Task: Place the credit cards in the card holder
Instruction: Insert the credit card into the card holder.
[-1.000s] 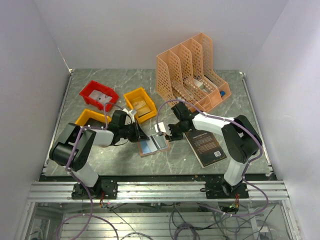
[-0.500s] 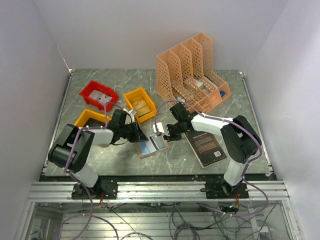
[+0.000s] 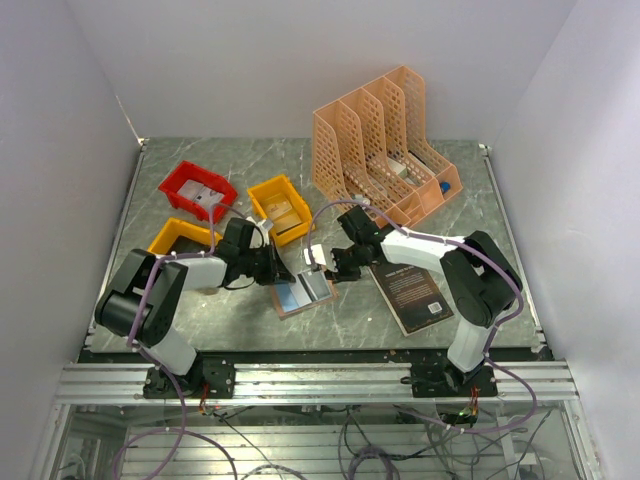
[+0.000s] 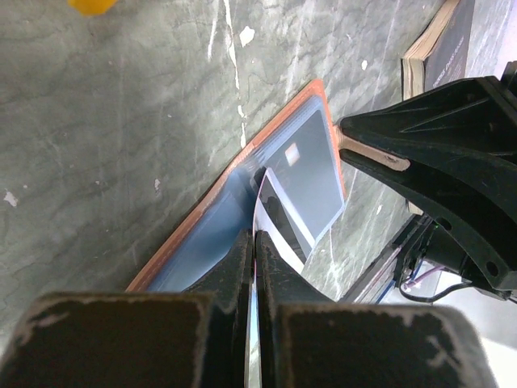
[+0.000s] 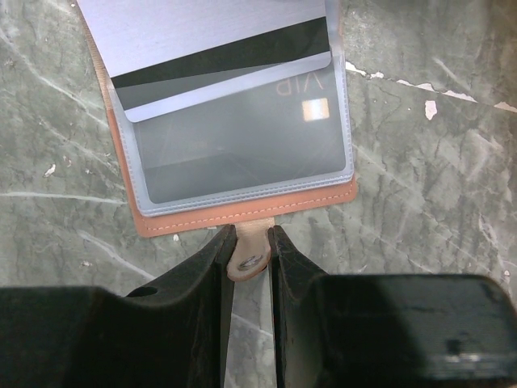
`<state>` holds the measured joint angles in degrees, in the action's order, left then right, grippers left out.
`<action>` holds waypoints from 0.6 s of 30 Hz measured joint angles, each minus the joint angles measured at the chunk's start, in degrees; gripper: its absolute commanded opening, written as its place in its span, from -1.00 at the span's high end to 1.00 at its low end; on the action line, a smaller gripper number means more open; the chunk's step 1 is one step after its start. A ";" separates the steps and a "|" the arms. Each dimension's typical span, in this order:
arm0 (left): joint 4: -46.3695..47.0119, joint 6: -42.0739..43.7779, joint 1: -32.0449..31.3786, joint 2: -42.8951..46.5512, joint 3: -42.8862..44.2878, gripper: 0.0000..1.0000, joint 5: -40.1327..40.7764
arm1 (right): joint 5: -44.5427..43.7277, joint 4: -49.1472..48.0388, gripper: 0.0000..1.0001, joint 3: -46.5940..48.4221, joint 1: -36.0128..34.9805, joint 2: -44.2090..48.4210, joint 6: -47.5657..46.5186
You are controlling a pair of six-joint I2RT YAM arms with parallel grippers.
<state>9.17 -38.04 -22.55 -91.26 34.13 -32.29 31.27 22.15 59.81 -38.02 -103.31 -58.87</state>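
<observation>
The card holder [image 5: 234,212] lies opened flat on the grey-green marbled table [image 5: 420,202], near its middle and just left of a black book [image 3: 410,293]. Its outside is salmon-pink and leather-like, with a line of pale stitching along the rim. The inner faces are pale blue-grey under clear, glossy plastic pockets with rounded corners.

The right gripper [image 5: 250,234] has its two black fingers drawn in close on a small tan tab [image 5: 248,260]. This rounded strap with a metal snap sticks out from the holder's right edge. The tab fills the narrow gap between the fingers, so this claw grips the holder by it.

The left gripper [image 4: 254,238] is pressed almost completely together. A thin pale edge runs between its fingertips, which seems to be the end of a credit card [image 5: 202,36], though the left wrist view is too tight to be sure. That card is flat, smooth and silvery grey with a black magnetic stripe across it. It sits tilted, with one end tucked under the lip of the clear pocket and the rest lying over the holder's other half.

A second card [image 5: 266,121] rests fully inside the pocket. It is grey, with a small bright chip and mirrored lettering showing through the plastic.
</observation>
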 measured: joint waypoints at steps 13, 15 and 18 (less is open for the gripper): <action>-0.85 0.55 0.00 0.20 0.00 0.86 0.59 | -0.28 -1.29 0.57 -0.15 -0.48 -0.09 1.27; -0.83 0.52 0.00 0.20 0.00 0.85 0.59 | -0.46 -1.38 0.57 -0.15 -0.63 -0.09 1.29; -0.76 0.46 0.00 0.20 0.00 0.85 0.59 | -0.68 -1.53 0.57 -0.15 -0.81 -0.09 1.36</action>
<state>8.40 -37.58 -22.55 -91.07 34.13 -31.70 30.59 20.62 59.66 -38.83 -103.39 -57.52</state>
